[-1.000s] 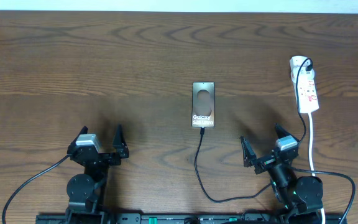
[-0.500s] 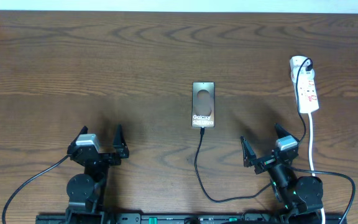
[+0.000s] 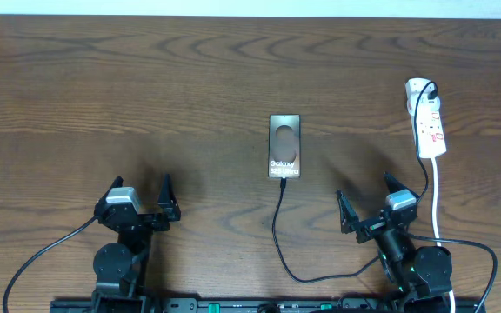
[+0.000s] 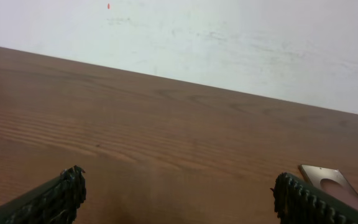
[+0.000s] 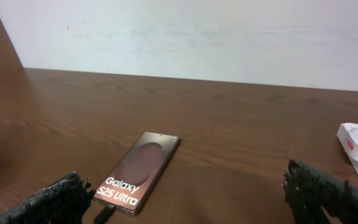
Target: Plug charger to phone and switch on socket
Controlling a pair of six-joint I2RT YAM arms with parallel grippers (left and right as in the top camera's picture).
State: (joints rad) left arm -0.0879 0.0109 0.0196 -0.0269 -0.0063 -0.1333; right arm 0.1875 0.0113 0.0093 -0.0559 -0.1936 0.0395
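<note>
**Setting:** a dark brown, wood-grain table (image 3: 146, 78) with a plain white wall (image 4: 229, 37) behind it.

**Item 1, the phone (image 3: 284, 146):** we list a slim rectangle lying flat and face up near the table's middle. Its screen is brownish, with a dark oval and white "Galaxy S25 Ultra" lettering at the near end.

**Item 2, the charger (image 3: 276, 230):** a thin black cable running from the phone's near short edge toward the robot, then curving right to the right arm's base. Its tip meets the phone. From above we cannot be sure it is seated, though the right wrist view seems to show a dark plug at that edge.

**Item 3, the socket (image 3: 428, 122):** a narrow white strip with red markings at the far right. A black plug sits in its round far end, and a thick white cord trails toward the robot.

**Views:** only the overhead view shows the cable's run and the whole strip. The right wrist view makes the lettering legible and shows one corner of the strip. The left wrist view catches only part of the phone.

**Item 4, the left gripper (image 3: 140, 187):** fingers spread wide and empty, well to the left of the phone.

**Item 5, the right gripper (image 3: 365, 189):** equally wide and empty, with the phone ahead to its left and the socket ahead to its right
</note>
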